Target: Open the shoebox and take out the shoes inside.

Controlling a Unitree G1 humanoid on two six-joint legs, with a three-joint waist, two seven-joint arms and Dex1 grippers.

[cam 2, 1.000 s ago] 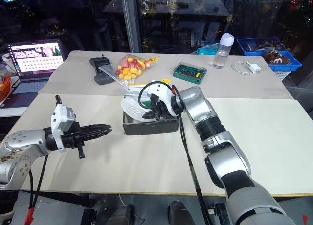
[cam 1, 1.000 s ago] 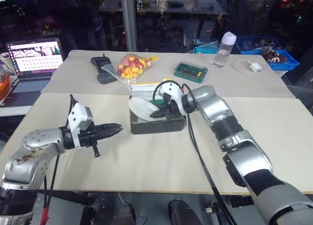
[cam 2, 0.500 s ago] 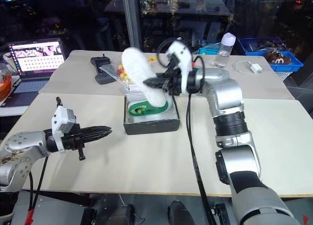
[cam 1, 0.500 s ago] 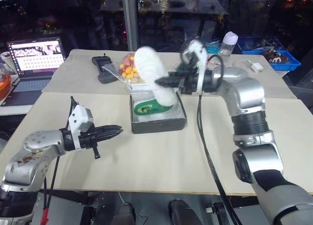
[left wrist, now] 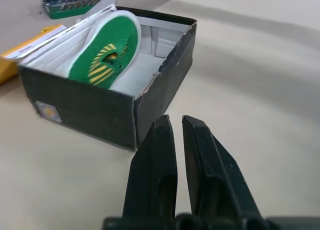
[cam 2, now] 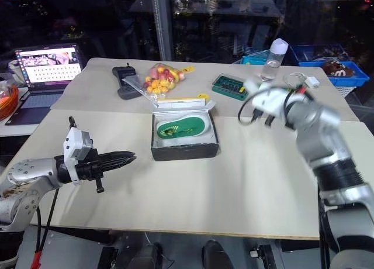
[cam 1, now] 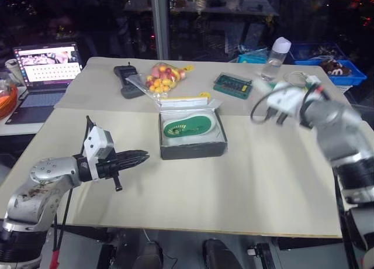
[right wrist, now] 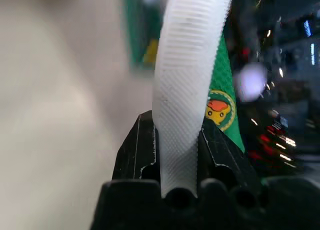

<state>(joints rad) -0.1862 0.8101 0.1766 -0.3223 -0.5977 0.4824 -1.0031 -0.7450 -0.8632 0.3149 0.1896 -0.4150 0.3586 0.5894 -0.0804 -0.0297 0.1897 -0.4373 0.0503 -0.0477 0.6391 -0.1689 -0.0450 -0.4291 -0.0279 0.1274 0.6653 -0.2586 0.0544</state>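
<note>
Left eye view: the shoebox (cam 1: 193, 134) sits open near the middle of the bench (cam 1: 263, 187), its white lid (cam 1: 182, 100) folded back toward the far edge. One green slipper (cam 1: 188, 127) lies flat on the white lining. Bare tabletop spreads wide toward the near edge and to both sides. The left gripper (cam 1: 140, 158) hovers just left of the dark cardboard base, its fingers pressed together. The right gripper (right wrist: 177, 140) pinches the other slipper (right wrist: 187, 75) by its ribbed pale sole, near the bench's right edge.
</note>
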